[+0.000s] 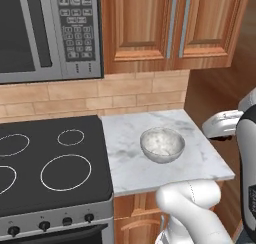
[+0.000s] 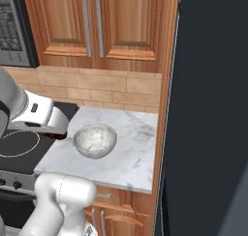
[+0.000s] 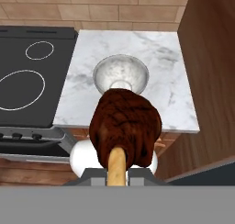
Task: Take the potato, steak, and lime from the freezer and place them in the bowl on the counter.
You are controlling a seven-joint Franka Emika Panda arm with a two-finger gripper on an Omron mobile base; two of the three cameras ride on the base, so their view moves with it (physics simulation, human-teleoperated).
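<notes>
In the hand view we see the jaws (image 3: 117,172) pinched on the steak (image 3: 125,126), a dark brown-red slab with a pale tan strip running down to the 2 finger tips. The piece hangs in the air above the near edge of the desk (image 3: 160,71), and it covers the 6 o'clock rim of the bowl (image 3: 121,75). The bowl (silvery, mottled inside, nothing in it) sits on the marble, roughly mid-slab, at 12 o'clock from the steak. At 9 o'clock of the bowl lies the black stovetop (image 3: 32,76) with its white burner rings. At 3 o'clock, a brown wooden panel (image 3: 211,71) walls off the desk.

In the right base view we find the dark freezer (image 2: 208,109) standing beyond that panel, its door open. Wooden wall cupboards (image 2: 97,22) hang above the desk, and a microwave (image 1: 45,33) hangs over the stovetop.
</notes>
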